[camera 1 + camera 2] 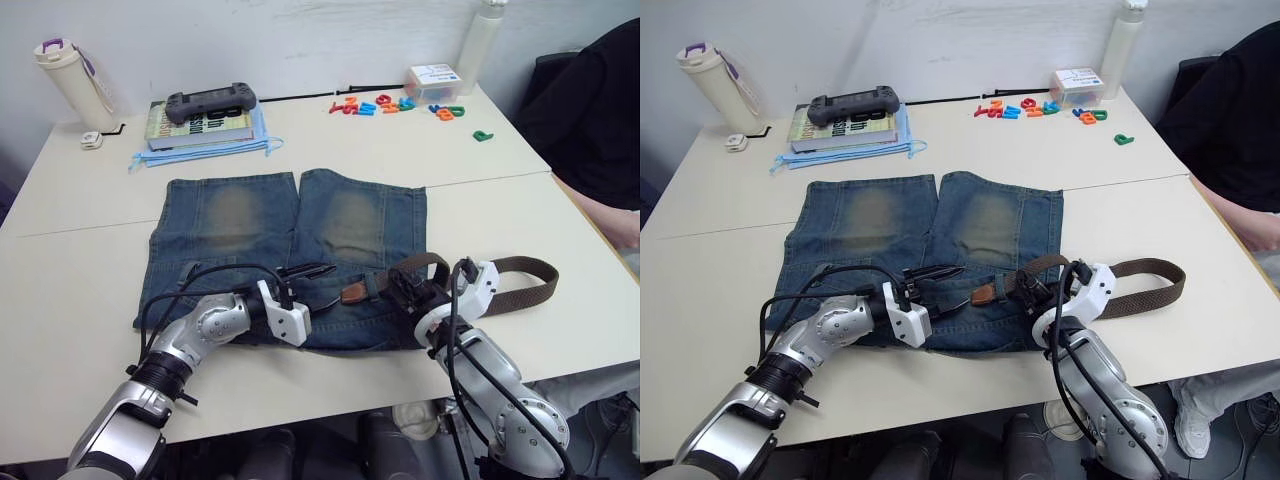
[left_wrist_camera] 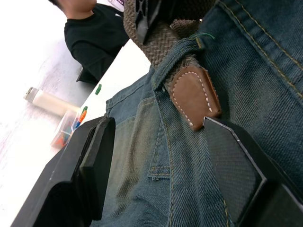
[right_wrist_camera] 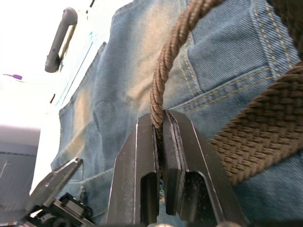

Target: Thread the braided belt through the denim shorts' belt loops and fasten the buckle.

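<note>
Two grippers flank the waistband of the denim shorts (image 1: 290, 255) on the desk: your right gripper (image 3: 161, 137) pinches the braided belt (image 1: 520, 285), your left gripper (image 2: 156, 156), fingers spread, sits nearest its tan tip (image 2: 195, 97), which pokes through a belt loop (image 2: 177, 59) toward it.

White table (image 1: 80, 250); denim shorts (image 1: 240, 240); book (image 1: 205, 128); bottle (image 1: 70, 82).

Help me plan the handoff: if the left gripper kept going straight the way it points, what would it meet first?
Probably the braided belt's tan leather end, poking through a belt loop just ahead of the left gripper's open jaws. The denim shorts lie right beneath, so depth is uncertain.
</note>
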You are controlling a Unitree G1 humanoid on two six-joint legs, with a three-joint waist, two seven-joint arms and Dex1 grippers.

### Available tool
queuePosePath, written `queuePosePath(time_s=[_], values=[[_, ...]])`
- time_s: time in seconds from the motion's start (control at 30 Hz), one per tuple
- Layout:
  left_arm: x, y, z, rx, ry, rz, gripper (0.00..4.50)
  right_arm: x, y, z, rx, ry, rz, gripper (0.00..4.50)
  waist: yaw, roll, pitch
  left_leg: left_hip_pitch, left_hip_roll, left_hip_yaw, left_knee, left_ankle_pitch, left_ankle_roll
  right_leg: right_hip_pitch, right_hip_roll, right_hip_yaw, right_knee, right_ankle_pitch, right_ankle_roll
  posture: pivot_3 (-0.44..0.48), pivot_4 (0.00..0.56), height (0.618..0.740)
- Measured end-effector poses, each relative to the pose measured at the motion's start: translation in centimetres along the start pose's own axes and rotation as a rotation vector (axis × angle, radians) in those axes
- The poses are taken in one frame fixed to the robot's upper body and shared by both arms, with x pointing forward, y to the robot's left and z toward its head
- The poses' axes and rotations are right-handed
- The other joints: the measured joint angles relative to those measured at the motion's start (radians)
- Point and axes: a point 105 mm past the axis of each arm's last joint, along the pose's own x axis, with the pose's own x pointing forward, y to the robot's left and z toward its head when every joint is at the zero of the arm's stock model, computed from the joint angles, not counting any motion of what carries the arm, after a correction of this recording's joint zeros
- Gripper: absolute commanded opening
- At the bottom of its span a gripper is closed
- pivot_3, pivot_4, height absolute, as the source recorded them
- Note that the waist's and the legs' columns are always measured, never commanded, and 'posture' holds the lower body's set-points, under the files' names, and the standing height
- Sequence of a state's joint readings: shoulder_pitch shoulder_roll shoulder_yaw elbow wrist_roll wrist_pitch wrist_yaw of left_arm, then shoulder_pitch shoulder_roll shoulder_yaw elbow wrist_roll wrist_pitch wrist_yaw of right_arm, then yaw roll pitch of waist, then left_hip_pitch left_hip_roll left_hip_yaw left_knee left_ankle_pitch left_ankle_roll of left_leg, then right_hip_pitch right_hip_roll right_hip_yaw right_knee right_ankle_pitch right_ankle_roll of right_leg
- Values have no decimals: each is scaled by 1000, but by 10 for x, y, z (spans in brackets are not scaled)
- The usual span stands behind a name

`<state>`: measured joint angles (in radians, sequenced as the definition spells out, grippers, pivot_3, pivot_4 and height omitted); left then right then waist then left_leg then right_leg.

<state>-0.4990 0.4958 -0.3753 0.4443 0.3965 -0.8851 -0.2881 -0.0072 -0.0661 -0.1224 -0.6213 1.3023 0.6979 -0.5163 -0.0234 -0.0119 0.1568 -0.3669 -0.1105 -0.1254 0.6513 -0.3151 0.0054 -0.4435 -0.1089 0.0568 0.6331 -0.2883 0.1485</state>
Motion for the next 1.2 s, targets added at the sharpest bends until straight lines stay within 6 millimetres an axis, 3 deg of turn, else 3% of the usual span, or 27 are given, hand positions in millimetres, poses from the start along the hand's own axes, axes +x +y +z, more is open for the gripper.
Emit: queuePosePath(time_s=[0.47, 0.9, 1.2], values=[[-3, -2, 1, -1, -22, -45, 3284, 2, -7, 2, 69, -8, -32, 0, -5, 0, -2, 0, 1, 0, -1, 0, 0, 0, 0, 0, 0, 0, 0, 0, 150, 714], [5, -2, -1, 70, -10, -58, 3284, 6, -2, -11, 79, 44, -15, 0, 2, -1, -4, 0, 0, 0, 1, 0, 0, 1, 0, 0, 0, 0, 0, 0, 150, 714], [-3, -7, 6, 30, -70, -151, 3284, 9, -9, -9, 79, 45, -40, 0, -5, 0, -5, 0, 1, 0, -1, 0, 0, 0, 0, 0, -1, 0, 0, 0, 150, 714]])
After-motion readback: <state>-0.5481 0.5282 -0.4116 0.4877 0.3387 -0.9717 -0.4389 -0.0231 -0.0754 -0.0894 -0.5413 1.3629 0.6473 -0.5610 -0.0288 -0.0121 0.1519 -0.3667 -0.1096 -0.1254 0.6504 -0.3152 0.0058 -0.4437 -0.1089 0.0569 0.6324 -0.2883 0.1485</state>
